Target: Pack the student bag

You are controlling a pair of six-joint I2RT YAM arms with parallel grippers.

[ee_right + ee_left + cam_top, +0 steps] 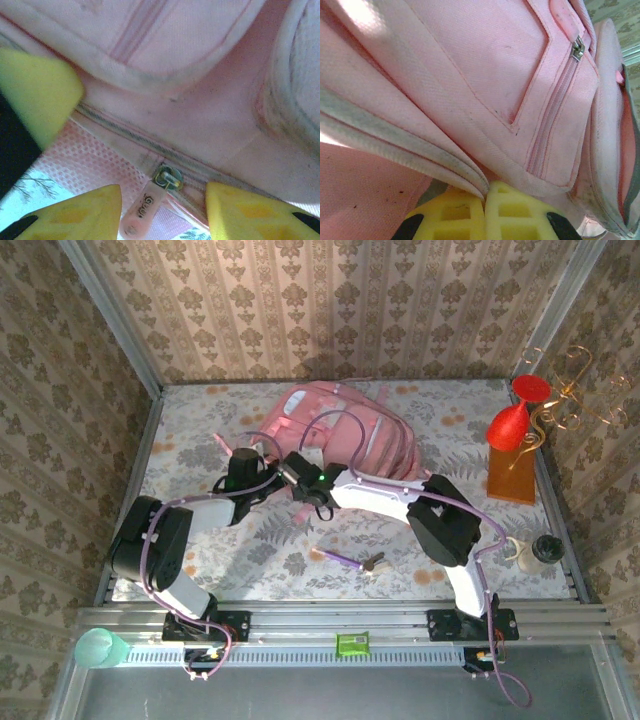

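The student bag (345,430), a soft pink backpack, lies at the back middle of the table. My left gripper (246,462) is at its left side. In the left wrist view its yellow fingers (465,215) are pressed together on a grey-trimmed edge of the bag (470,75), beside a zipped pocket (555,115). My right gripper (300,476) is at the bag's near edge, and its fingers (240,212) stand apart in the right wrist view. A pink zipper pull (145,207) on the bag's zip hangs between them, untouched by either finger.
A purple pen (340,558) and a small metal item (375,562) lie on the flowered cloth in front. A red vase (515,420) on an orange block (512,478) and a gold wire stand (570,390) stand at the right. A dark jar (545,548) sits near the right edge.
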